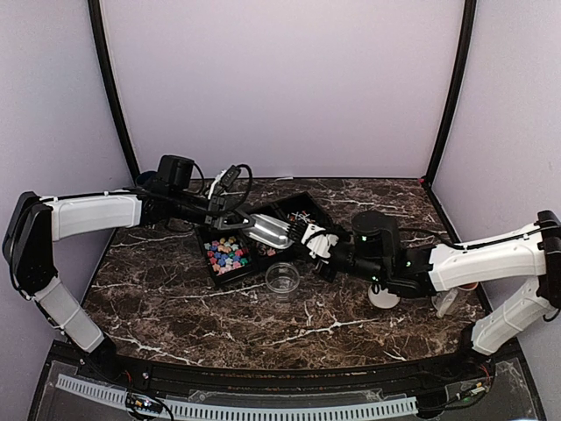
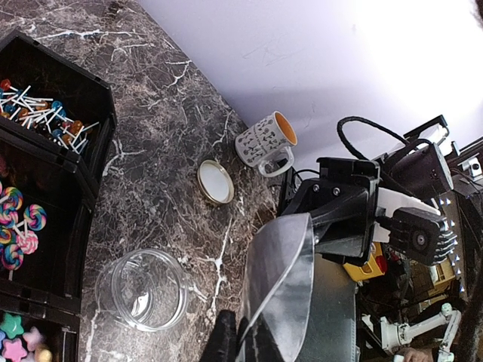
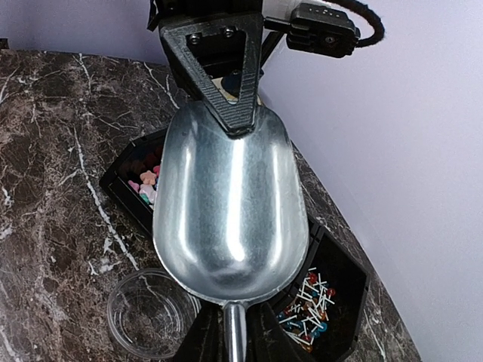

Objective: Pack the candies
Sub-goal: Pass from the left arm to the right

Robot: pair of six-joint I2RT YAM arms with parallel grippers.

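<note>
Candies (image 1: 226,254) sit in the left compartment of the black tray (image 1: 202,247), toward the back of the marble table (image 1: 175,307). On my overhead feed they read as a loose heap of tiny star-shaped pieces in blue, pink, yellow and green. The left wrist camera catches a green one and a pink one at the very corner of its picture. The other compartments hold swirl lollipops (image 2: 15,219) and a tangle of stick lollipops (image 2: 45,113).

Both arms meet over the tray. The left arm comes in from the left with its white forearm nearly level and its wrist angled down toward the tray's middle. The right arm stretches in from the right, forearm low across the table and wrist over the tray's right part. Between them hangs a metal scoop (image 3: 230,204), roughly level above the tray.

The right gripper (image 3: 234,339) is opening around the scoop's thin handle, which I see running between its two fingers. The left gripper (image 3: 234,121) is pinched closed on the far lip of the scoop's bowl, with its black triangular finger lying over the rim.

A clear jar (image 1: 282,279) stands upright and uncapped on the table just in front of the tray, near the scoop. Its round lid (image 2: 215,182) lies flat farther right, close to a patterned mug (image 2: 266,139) with an orange inside.
</note>
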